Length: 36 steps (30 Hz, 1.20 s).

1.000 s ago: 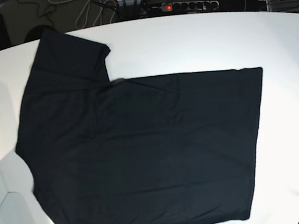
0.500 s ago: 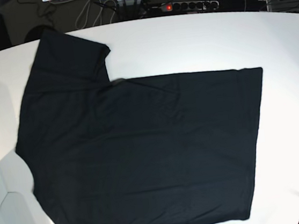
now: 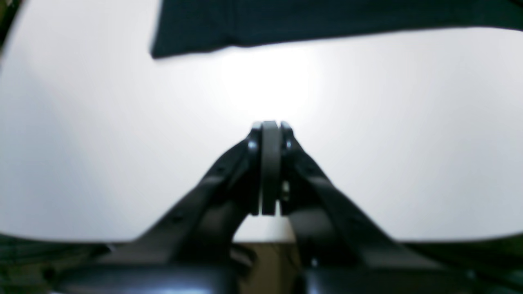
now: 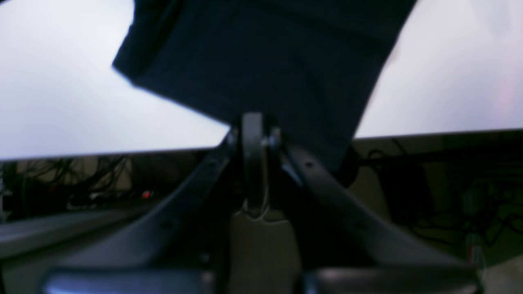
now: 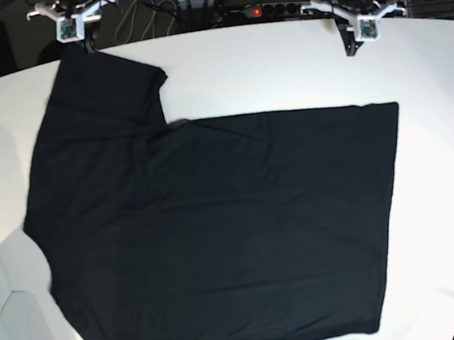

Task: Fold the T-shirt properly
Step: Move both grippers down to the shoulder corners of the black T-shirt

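So basically nothing's folded yet as far as I can tell. In the base view, going from the left: the right gripper (image 5: 70, 34) sits in the upper left corner of the frame, right over the far sleeve where it reaches the edge of the table (image 5: 281, 65). Its wrist view is blurry, the jaws look close together with nothing between them, but I honestly can't tell if they're fully shut. The T-shirt (image 5: 217, 228) fills the middle and left of the frame, spread flat, body one big dark sheet, hem on the right. Upper right, the left gripper (image 5: 350, 48) hangs over bare white table, jaws pressed together and empty. All the folds seem left to do: sleeves in, then the body.
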### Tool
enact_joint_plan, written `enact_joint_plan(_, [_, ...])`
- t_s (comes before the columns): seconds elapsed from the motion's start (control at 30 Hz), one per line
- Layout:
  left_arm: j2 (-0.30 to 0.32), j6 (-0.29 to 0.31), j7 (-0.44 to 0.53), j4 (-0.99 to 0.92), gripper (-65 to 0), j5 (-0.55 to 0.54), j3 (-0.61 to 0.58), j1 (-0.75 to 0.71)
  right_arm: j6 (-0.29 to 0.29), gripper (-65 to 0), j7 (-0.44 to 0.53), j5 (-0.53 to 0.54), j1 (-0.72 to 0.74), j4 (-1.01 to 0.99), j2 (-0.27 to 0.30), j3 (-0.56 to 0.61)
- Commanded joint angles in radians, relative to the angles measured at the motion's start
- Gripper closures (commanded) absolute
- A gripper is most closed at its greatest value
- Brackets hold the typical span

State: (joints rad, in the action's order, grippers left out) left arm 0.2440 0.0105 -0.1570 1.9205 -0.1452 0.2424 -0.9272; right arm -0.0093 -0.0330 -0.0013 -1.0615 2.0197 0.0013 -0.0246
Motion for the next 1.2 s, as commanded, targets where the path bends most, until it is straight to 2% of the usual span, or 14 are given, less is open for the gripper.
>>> enact_joint_plan(0.0, [0.035, -0.005, -0.019, 0.027, -0.1, -0.024, 0.013, 0.020, 0.010, -10.1, 0.003, -0.001, -0.001, 0.017, -0.002, -0.002])
enact_joint_plan(0.1, [0.079, -0.005, -0.128, 0.029, -3.4, -0.143, 0.016, 0.083, 0.010, -19.4, -0.041, -0.003, 0.034, 0.019, -0.005, -0.028])
enact_joint_plan(0.17, [0.099, -0.005, -0.152, 0.029, -9.7, -0.199, 0.047, 0.104, 0.012, -23.4, -0.046, -0.003, 0.046, 0.019, -0.004, -0.034])
enact_joint_plan(0.27, [0.088, -0.005, -0.154, 0.029, -21.6, -0.271, 0.110, 0.112, 0.013, -26.9, -0.043, -0.003, 0.053, 0.020, -0.002, -0.036])
enact_joint_plan(0.33, [0.067, -0.005, -0.160, 0.029, -30.6, -0.304, 0.154, 0.122, 0.013, -27.6, -0.048, -0.003, 0.068, 0.020, 0.019, -0.036])
enact_joint_plan(0.4, [0.045, -0.005, -0.161, 0.021, -36.1, -0.304, 0.186, 0.150, 0.013, -27.6, -0.049, -0.003, 0.077, 0.017, 0.036, -0.036])
enact_joint_plan(0.57, [0.015, -0.005, -0.161, -0.017, -36.8, -0.307, 0.240, 0.216, 0.013, -27.6, -0.049, -0.003, 0.099, 0.016, 0.062, -0.050])
enact_joint_plan(0.83, [-0.008, -0.004, -0.161, -0.249, -37.1, -0.310, 0.318, 0.409, 0.015, -27.7, -0.051, -0.003, 0.119, 0.014, 0.087, -0.050])
enact_joint_plan(1.03, [-0.007, -0.002, -0.161, -0.392, -37.2, -0.305, 0.317, 0.527, 0.015, -27.6, -0.051, -0.003, 0.119, 0.014, 0.091, -0.050])
enact_joint_plan(1.07, [-0.007, 0.007, -0.161, -0.413, -37.2, -0.305, 0.315, 0.544, 0.015, -27.6, -0.051, -0.003, 0.119, 0.014, 0.091, -0.050])
enact_joint_plan(1.17, [-0.007, 0.104, -0.161, -0.467, -37.1, -0.305, 0.317, 0.587, 0.015, -27.6, -0.051, -0.003, 0.119, 0.013, 0.090, -0.050])
